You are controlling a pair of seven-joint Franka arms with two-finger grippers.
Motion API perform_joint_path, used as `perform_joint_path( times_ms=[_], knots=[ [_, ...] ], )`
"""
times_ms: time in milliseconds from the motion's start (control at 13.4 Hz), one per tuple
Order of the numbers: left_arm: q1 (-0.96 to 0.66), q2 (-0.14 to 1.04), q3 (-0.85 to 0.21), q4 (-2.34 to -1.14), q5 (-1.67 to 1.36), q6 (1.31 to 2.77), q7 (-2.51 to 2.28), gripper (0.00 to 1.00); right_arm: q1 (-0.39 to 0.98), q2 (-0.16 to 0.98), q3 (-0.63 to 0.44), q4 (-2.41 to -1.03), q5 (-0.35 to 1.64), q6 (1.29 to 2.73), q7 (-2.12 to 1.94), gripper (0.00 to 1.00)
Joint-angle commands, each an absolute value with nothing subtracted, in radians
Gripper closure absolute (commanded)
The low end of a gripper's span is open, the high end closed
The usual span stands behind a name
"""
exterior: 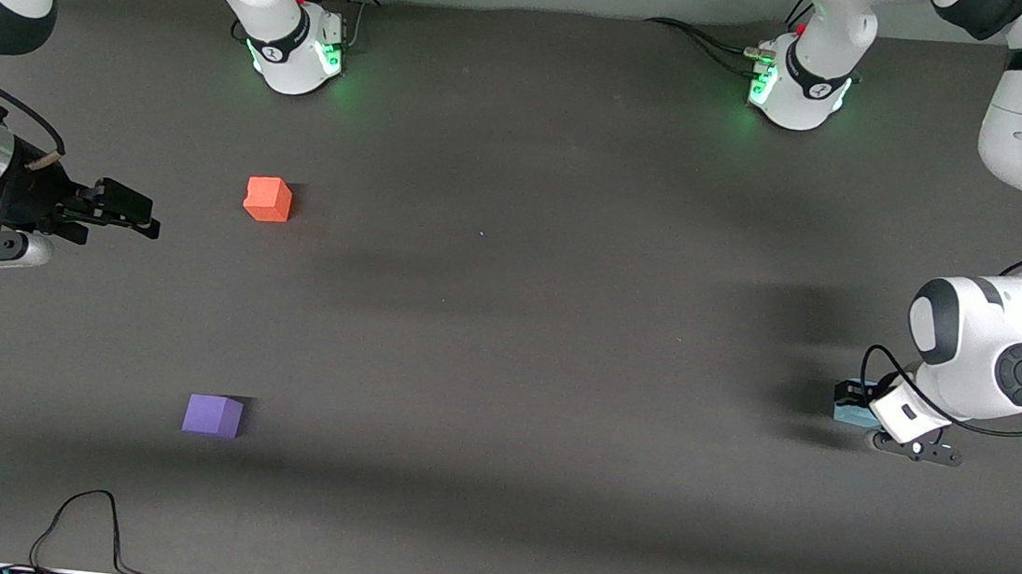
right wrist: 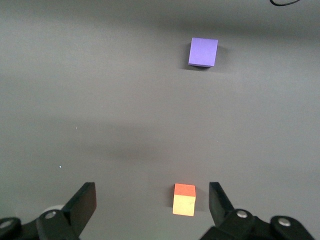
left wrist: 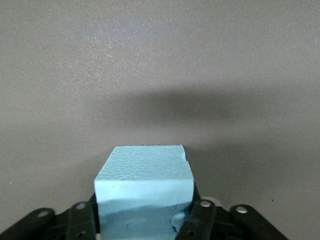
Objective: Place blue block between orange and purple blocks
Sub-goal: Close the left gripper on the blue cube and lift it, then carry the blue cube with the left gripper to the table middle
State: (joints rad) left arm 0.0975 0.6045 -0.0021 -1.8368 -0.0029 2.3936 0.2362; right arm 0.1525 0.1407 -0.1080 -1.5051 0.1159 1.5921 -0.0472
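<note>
Sky-blue foam is pinched between the fingers of the left gripper (left wrist: 145, 225), and the blue block (exterior: 854, 406) is seen low at the table (exterior: 507, 324), at the left arm's end. Orange block (exterior: 268, 199) and purple block (exterior: 213, 415) are set well apart at the right arm's end, purple nearer the front camera. Spread wide and empty, the right gripper (exterior: 142, 219) is held waiting beside the orange block

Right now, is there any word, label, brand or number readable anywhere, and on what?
None can be read.
The blue block, between the left gripper's fingers, is plain.
The orange block and purple block are bare.
Small marks on the arm base rings are too small to read.
</note>
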Motion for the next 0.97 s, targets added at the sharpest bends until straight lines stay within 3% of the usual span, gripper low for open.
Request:
perform_joint_path(
  times_ms=[0,597,896],
  knots=[
    [0.087,0.577,0.005,-1.844,0.006,2.375,0.216,0.75,0.155,0.140,-0.112,-1.503,0.130,1.592,-0.041,0.00],
    [0.086,0.342,-0.001,-1.687,-0.002,2.024,0.114,0.75,0.144,0.147,-0.117,-1.502,0.130,1.589,-0.051,0.00],
    [-0.085,0.313,-0.021,-1.530,-0.002,1.788,-0.105,0.75,0.146,0.150,-0.117,-1.500,0.130,1.591,-0.051,0.00]
  ],
)
